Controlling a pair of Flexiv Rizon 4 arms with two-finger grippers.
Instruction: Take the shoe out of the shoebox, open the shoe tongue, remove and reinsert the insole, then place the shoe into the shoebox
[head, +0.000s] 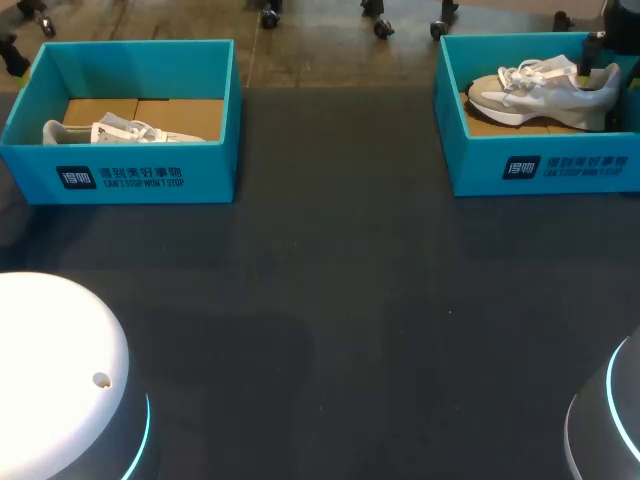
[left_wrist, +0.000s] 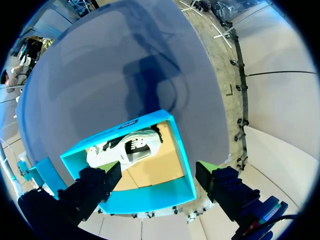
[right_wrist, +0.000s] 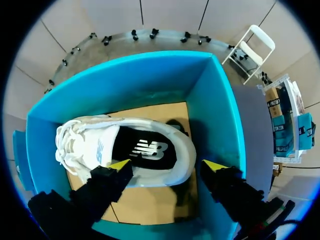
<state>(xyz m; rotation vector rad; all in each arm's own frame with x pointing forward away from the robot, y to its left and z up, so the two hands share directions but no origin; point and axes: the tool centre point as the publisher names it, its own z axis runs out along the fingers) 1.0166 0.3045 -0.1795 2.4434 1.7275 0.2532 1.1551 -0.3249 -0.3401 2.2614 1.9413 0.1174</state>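
The right shoe (right_wrist: 80, 145), white with a black insole (right_wrist: 145, 150) showing through its opening, lies on its sole inside the right shoebox (right_wrist: 215, 110), directly under the right claw (right_wrist: 168, 166). Its heel end sits in the gap between the two yellow-tipped fingers (right_wrist: 107, 182) and its laced toe runs out past one of them. That claw is spread wide and grips nothing. One tip overlaps the shoe's side, though whether it touches cannot be told, and the other tip is past the heel, near the box wall. The left shoe (left_wrist: 125, 149) lies on its side on the brown floor of the left shoebox (left_wrist: 150, 197), ahead of the left claw (left_wrist: 157, 175) and nearer one finger than the other. That claw is also spread apart with nothing in it, and it hangs well above the box. There are two shoes, two teal shoeboxes with one shoe in each, and two claws. Both boxes stand well apart on the dark counter (left_wrist: 125, 60), which stretches away beyond the left claw. Each wrist points down into its own box. From above, the left arm's white rounded base (head: 50, 370) and the right arm's base (head: 615, 420) show at the near corners.
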